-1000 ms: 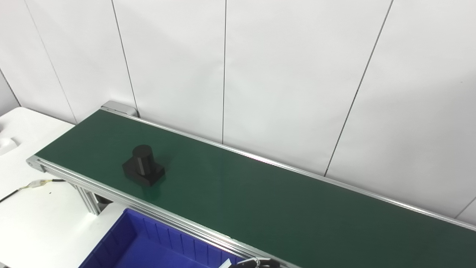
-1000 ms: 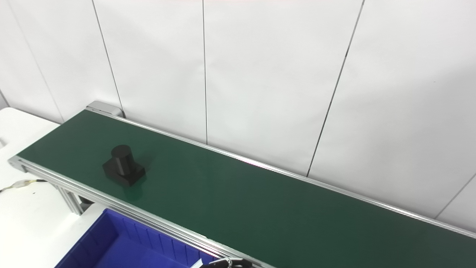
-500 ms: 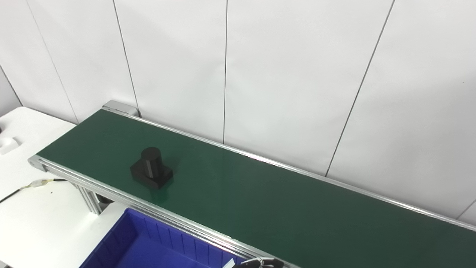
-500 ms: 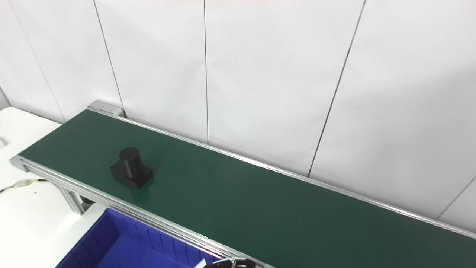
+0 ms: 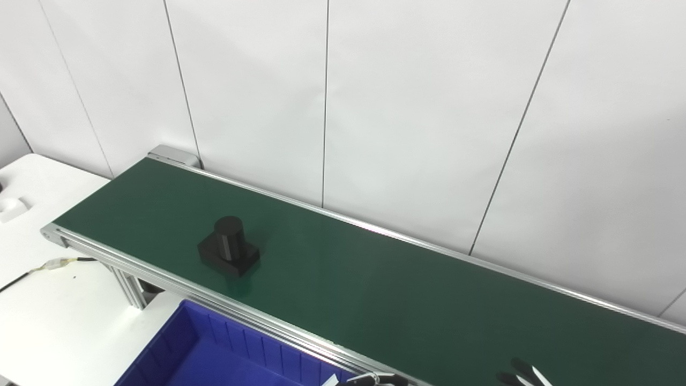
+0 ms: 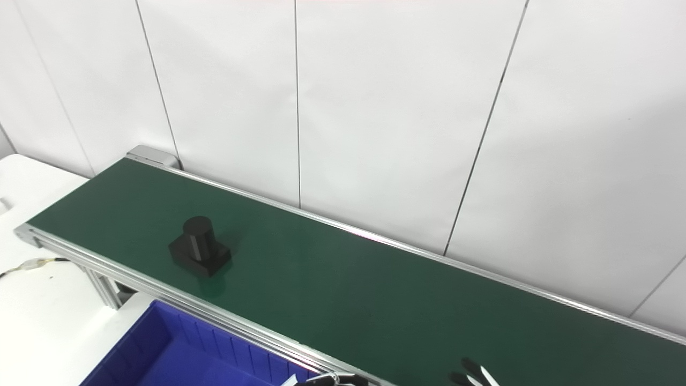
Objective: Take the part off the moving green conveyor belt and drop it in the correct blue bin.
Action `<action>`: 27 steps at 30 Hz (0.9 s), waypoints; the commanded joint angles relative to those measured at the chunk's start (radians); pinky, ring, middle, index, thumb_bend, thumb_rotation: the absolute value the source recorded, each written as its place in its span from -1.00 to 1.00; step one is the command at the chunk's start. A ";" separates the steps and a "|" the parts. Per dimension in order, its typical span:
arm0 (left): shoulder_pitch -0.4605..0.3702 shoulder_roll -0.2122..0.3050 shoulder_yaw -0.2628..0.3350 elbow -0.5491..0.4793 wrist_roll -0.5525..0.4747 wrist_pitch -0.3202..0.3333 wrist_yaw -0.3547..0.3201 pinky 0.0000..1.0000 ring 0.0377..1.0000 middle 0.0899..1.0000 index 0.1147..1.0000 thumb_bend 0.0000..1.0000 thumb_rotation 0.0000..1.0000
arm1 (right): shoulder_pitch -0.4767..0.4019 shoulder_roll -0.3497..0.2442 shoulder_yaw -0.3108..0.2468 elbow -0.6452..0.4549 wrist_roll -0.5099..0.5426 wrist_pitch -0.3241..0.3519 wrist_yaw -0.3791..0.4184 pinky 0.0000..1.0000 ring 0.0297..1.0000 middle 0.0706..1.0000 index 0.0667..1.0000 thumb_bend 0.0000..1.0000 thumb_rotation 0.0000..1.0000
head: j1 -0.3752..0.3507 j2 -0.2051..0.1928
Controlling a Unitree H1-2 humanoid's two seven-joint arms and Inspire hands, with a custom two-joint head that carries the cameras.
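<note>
Your right hand [image 6: 471,375] only peeks in at the bottom edge, so you cannot tell if it is wide or closed. You see the black part [image 6: 199,253] standing up on the green belt [image 6: 375,300], far off to that hand's left, above the blue bin [image 6: 161,354].

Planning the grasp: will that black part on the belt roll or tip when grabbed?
The black part probably won't roll: it rests on a flat square base on the green belt. Its upright cylinder offers a likely grip. It looks rigid; the matte surface seems unlikely to slip.
</note>
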 commanded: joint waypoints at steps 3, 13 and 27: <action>-0.012 0.001 -0.002 -0.036 -0.002 -0.024 0.005 0.21 0.43 0.50 0.55 0.75 -0.24 | -0.008 0.019 -0.006 -0.054 -0.013 0.032 -0.005 0.20 0.40 0.51 0.68 -0.07 -0.33 | -0.028 0.004; -0.013 0.011 -0.002 -0.032 -0.006 -0.032 0.000 0.18 0.45 0.52 0.56 0.77 -0.18 | -0.031 0.022 -0.017 -0.054 -0.026 0.027 -0.007 0.18 0.39 0.49 0.63 0.02 -0.24 | -0.074 0.015; -0.024 0.008 -0.002 -0.035 -0.003 -0.019 0.005 0.19 0.45 0.52 0.58 0.76 -0.16 | -0.190 0.006 -0.034 -0.066 -0.075 0.182 0.033 0.24 0.44 0.55 0.65 0.16 -0.27 | -0.075 0.031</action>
